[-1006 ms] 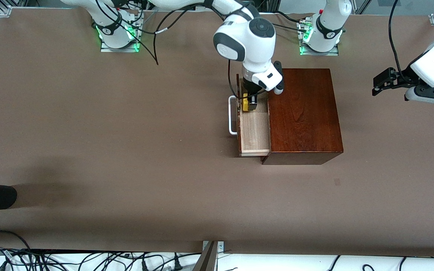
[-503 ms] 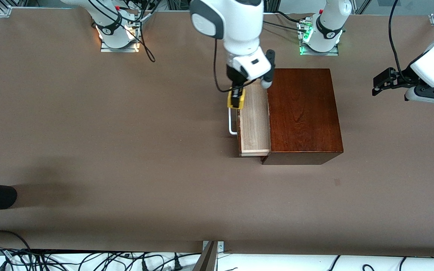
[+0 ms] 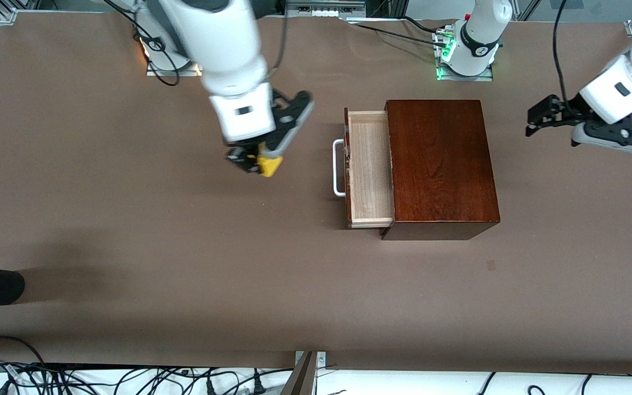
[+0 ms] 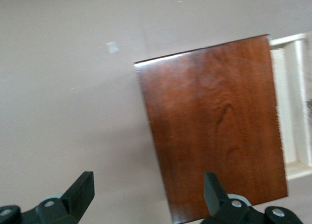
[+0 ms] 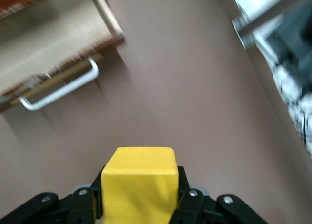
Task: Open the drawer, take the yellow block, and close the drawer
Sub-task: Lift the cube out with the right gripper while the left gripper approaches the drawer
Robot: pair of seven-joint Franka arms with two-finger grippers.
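I am the two arms, and my right gripper [image 3: 258, 162] has the yellow block [image 3: 268, 165]. My fingers [image 5: 187, 204] are squeezed tight on its two sides, and the block sits snug between them. I hold it up in the air over the bare brown surface [image 3: 129, 219], well away from the wooden box [image 3: 439, 164].

The drawer [image 3: 370, 170] is pulled out, and its pale inside looks like it has nothing in it. Seen from the front camera, the drawer lies at about three o'clock from my right fingers. Its white handle [image 3: 338, 168] is the part of it closest to me. The handle's long bar runs from twelve o'clock to six o'clock in that view, so I think a push toward three o'clock would slide the drawer shut.

My right arm is much nearer to the handle than my left arm is. But my right fingers are full, so I guess the block must be set down first, or I push with the block in my grip.

My left gripper [image 3: 541, 116] is moving in the air past the box, at the left arm's end of the surface. Its fingers [image 4: 80, 192] are wide apart and hold nothing.
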